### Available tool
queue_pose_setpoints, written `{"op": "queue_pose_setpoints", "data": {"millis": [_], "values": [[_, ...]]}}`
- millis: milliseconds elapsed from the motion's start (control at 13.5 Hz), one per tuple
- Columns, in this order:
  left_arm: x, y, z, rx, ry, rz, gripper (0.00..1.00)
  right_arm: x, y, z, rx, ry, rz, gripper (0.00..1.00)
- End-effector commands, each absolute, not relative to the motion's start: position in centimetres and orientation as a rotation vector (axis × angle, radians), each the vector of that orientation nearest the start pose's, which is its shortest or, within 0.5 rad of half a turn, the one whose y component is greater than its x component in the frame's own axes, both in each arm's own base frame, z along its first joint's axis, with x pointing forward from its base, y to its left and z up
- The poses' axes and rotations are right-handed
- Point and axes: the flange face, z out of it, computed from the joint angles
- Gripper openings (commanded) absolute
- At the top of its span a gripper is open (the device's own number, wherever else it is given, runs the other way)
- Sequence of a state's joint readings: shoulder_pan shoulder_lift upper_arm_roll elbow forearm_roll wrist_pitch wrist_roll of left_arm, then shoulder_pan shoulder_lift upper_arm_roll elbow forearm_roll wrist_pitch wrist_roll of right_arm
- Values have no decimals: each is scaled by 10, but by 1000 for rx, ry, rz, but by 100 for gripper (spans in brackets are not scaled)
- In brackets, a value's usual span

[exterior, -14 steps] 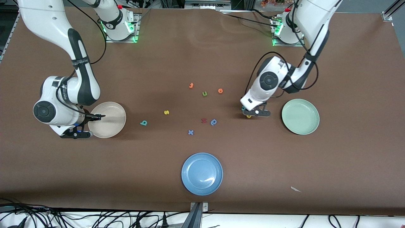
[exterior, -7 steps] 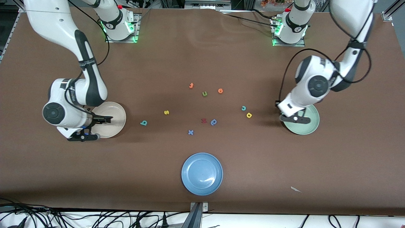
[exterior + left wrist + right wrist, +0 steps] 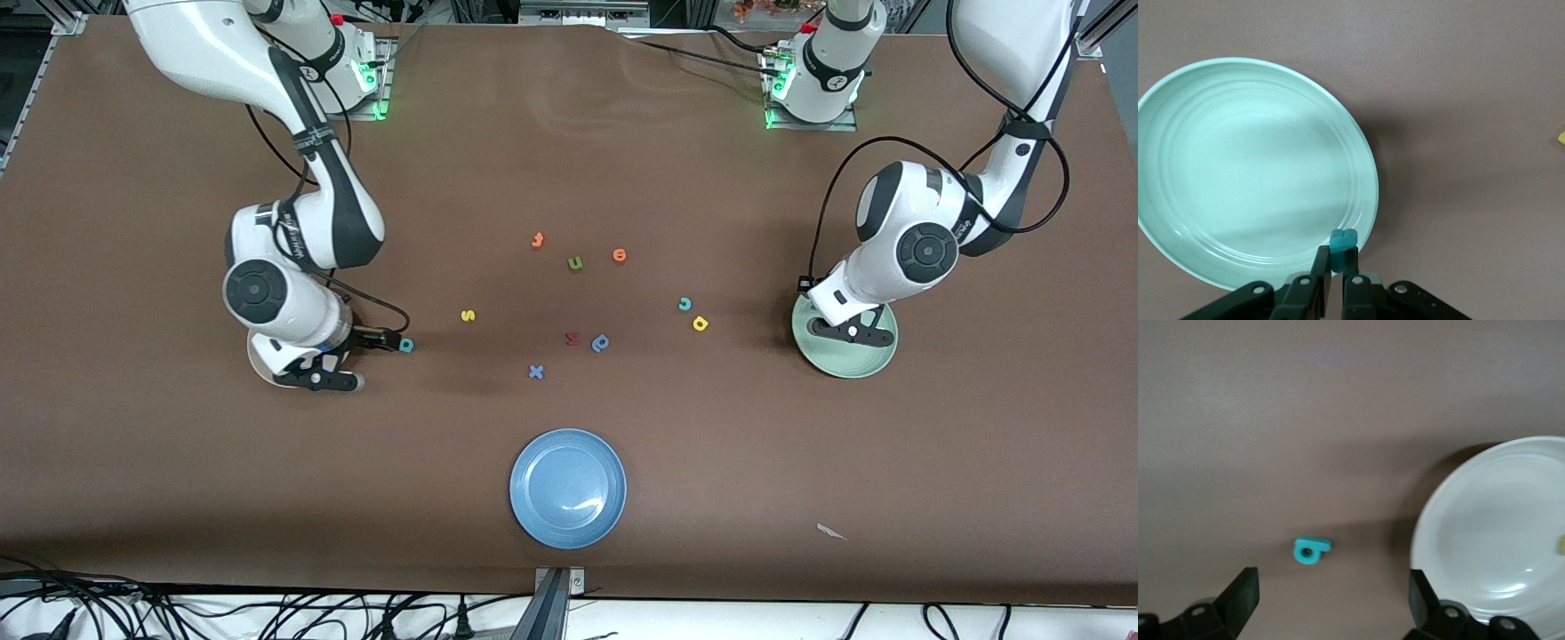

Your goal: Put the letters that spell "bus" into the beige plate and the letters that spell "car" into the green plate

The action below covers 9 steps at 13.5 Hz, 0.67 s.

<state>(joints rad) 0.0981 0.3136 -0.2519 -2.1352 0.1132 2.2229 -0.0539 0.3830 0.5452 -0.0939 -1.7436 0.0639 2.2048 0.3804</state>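
Note:
My left gripper [image 3: 1337, 257] is shut on a light-blue "r" [image 3: 1343, 241] and hangs over the green plate's [image 3: 876, 356] rim [image 3: 1271, 167], at the edge toward the table's middle. My right gripper [image 3: 1331, 587] is open, low over the table between the beige plate [image 3: 1491, 540] and the teal "b" [image 3: 1310, 550], which lies just ahead of its jaws [image 3: 405, 345]. The right arm hides most of the beige plate [image 3: 260, 364]; a yellow bit [image 3: 1561, 545] shows in it. The yellow "s" [image 3: 468, 315], teal "c" [image 3: 684, 304] and yellow "a" [image 3: 700, 324] lie on the table.
Mid-table lie an orange "t" [image 3: 537, 240], a green "u" [image 3: 575, 263], an orange letter [image 3: 620, 255], a red letter [image 3: 573, 338], a dark blue letter [image 3: 601, 342] and a blue "x" [image 3: 535, 372]. A blue plate [image 3: 567, 487] sits nearest the front camera.
The left gripper carried the "r" from beside the "c" and "a" to over the green plate. The right gripper opened at the beige plate and moved to the "b".

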Motion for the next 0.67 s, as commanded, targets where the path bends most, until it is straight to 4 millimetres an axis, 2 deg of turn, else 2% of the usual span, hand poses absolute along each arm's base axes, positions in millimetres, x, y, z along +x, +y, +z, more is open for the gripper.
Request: {"op": "queue_pose_setpoints", "data": {"millis": [0,74,296,518,592], "values": [[543,-80,249,-3068,314,311,35,622,212,232,-3157,277,110,99],[543,-81,250,-3069,312,309,35,620,217,226,-3156,277,99,99],[545,-81,252,-3070,309,302,36,615,216,203,-3152,303,77,99],[549,-96,247,-3091,310,283,36,609,215,189,-3160,325,109,97],[554,-110,247,-3103,343,213,36,608,216,188,-3162,323,114,93]]}}
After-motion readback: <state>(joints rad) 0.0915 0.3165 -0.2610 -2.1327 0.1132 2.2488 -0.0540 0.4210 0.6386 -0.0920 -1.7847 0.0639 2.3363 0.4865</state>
